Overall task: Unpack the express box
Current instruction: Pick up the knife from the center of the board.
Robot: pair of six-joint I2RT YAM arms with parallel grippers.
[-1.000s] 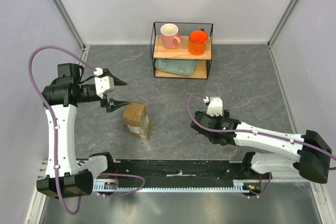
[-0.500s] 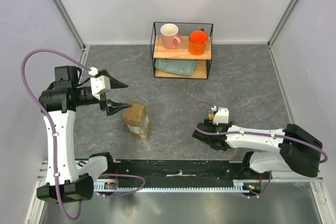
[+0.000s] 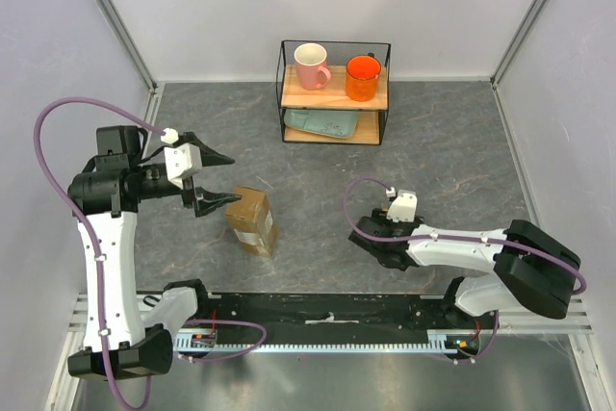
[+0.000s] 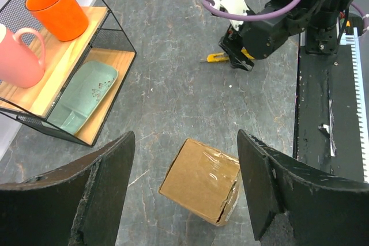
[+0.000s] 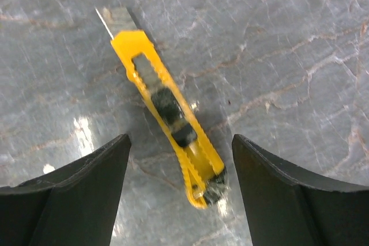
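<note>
The express box (image 3: 251, 219), a brown taped cardboard parcel, lies on the grey table left of centre. It also shows in the left wrist view (image 4: 202, 180). My left gripper (image 3: 223, 178) hovers open just to the box's left and above it. In its own view the left gripper (image 4: 184, 136) has its fingers spread wider than the box and touches nothing. My right gripper (image 3: 373, 244) is low over the table at right of centre. The right gripper (image 5: 180, 139) is open, its fingers on either side of a yellow utility knife (image 5: 167, 108) with the blade out, without touching it.
A black wire shelf (image 3: 335, 91) stands at the back with a pink mug (image 3: 311, 65), an orange mug (image 3: 363, 77) and a green tray (image 3: 322, 123) below. From the left wrist view the knife (image 4: 216, 57) lies under the right arm. A black rail (image 3: 327, 313) runs along the near edge.
My right arm has folded down and brought its gripper low over the knife, its jaws narrowing a little. My left gripper has risen slightly. The box has not moved.
</note>
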